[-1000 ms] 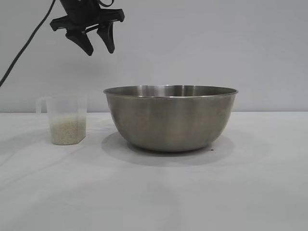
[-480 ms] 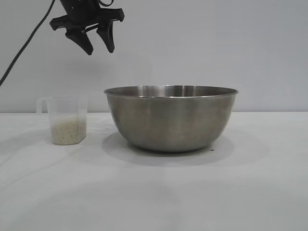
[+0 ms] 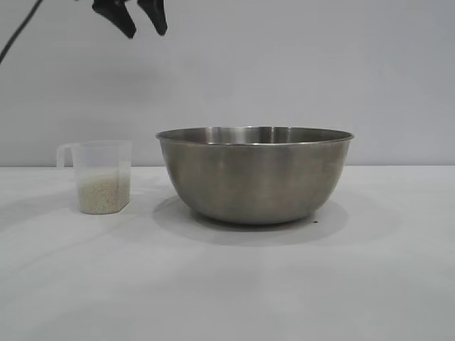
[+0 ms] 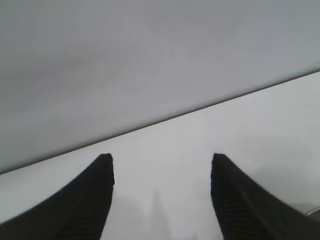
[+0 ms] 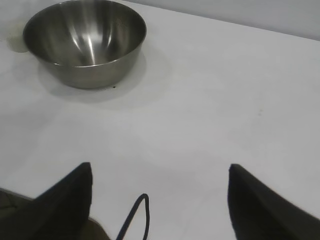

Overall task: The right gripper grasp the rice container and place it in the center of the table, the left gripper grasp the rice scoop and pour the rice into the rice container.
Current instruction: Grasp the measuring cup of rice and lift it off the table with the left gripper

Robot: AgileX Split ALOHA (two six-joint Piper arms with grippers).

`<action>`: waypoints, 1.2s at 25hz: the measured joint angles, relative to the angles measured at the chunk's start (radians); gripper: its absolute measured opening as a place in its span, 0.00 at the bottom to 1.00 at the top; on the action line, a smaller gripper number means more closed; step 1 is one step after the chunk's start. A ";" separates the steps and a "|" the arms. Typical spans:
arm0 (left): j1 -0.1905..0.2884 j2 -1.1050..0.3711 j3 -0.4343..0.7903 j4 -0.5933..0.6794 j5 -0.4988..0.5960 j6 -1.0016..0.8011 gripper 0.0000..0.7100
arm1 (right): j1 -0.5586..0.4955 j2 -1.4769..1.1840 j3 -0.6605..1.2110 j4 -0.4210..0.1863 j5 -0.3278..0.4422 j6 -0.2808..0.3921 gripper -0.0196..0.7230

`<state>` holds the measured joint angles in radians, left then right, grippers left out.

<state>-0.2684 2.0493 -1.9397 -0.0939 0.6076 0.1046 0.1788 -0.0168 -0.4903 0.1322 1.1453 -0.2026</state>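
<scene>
Rice container (image 3: 254,174) sat on the table (image 3: 227,284) near its middle, well apart from both grippers. It stood upright, a large round steel bowl with a thin rolled rim and a brushed, dull sheen. In the right wrist view the rice container (image 5: 85,42) showed a bare interior with streaks of reflected light. Just beside it, toward the left arm's side in the exterior view, stood the rice scoop (image 3: 102,177), not touching the bowl. The scoop was a small translucent plastic cup, upright, with its handle at the rim pointing away from the bowl. Rice (image 3: 104,194) filled roughly its lower half as a pale grainy mass.

The left gripper (image 3: 139,21) hung high above the table, over the gap between scoop and bowl and well clear of both (only its two pointed finger ends entered the exterior view). Its fingers pointed down and stood apart, holding nothing. The left wrist view showed the same spread, with the left gripper (image 4: 161,197) over bare white tabletop.

The right gripper (image 5: 160,202) was out of the exterior view. Its own wrist view showed its fingers wide apart and empty above the table, with the bowl far off and a black cable (image 5: 134,216) looping between them.
</scene>
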 joint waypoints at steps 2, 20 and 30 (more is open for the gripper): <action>0.000 -0.054 0.105 -0.008 -0.054 0.012 0.58 | 0.000 0.000 0.000 0.000 0.000 0.000 0.76; 0.000 -0.532 1.214 -0.023 -0.972 0.045 0.58 | 0.000 0.000 0.000 0.000 0.000 0.000 0.62; 0.000 -0.490 1.521 -0.046 -1.429 0.030 0.58 | 0.000 0.000 0.000 0.014 0.000 0.000 0.62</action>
<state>-0.2684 1.5591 -0.4184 -0.1397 -0.8212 0.1341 0.1788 -0.0168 -0.4903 0.1461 1.1453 -0.2026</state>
